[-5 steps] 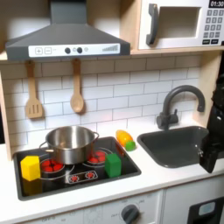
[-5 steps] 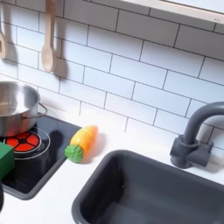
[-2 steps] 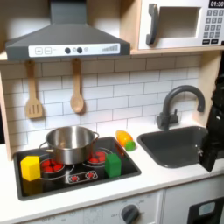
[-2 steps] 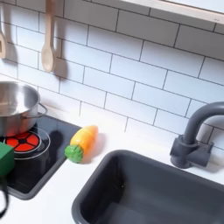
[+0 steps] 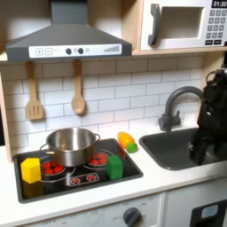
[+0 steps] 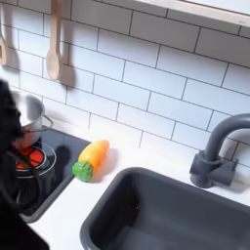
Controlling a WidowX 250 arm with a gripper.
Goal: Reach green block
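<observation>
We see a toy kitchen: white tiled wall (image 5: 115, 84), grey range hood (image 5: 66, 40), microwave (image 5: 182, 25) upper right in the first exterior view, white worktop (image 5: 133, 182), dark sink (image 6: 176, 210) with grey faucet (image 6: 217, 146).

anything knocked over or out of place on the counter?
Nothing stands out. The green block and yellow block stand upright on the stove, the pot sits level, and the carrot toy lies on the counter.
</observation>
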